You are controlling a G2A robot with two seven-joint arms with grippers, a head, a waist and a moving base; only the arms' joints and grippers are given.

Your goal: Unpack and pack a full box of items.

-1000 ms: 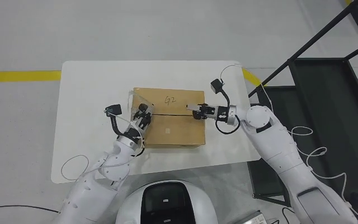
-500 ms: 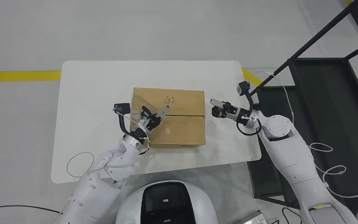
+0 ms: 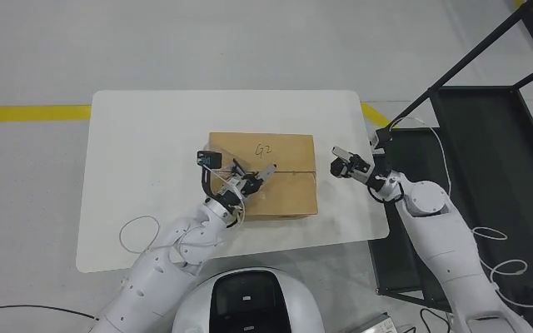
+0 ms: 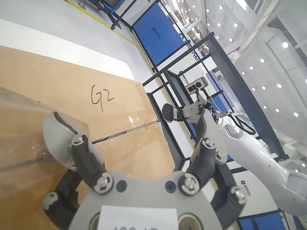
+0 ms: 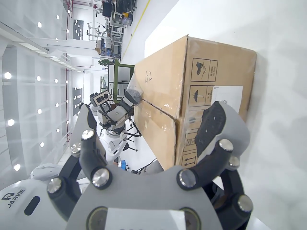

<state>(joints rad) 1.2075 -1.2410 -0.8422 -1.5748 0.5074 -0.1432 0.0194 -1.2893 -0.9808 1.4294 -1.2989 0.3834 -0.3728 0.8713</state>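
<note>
Both left fingers (image 4: 203,128) and right fingers (image 5: 212,123) spread apart by the glossy-taped cardboard box (image 3: 291,196)

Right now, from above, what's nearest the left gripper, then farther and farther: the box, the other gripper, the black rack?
1. Box, just beneath the left gripper.
2. Right gripper, off the box's end.
3. Black rack, beside the table.

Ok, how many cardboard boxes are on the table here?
1: a closed cardboard box at the middle of the white table, left gripper over its centre seam, right gripper just off its end. Its contents are hidden.
</note>
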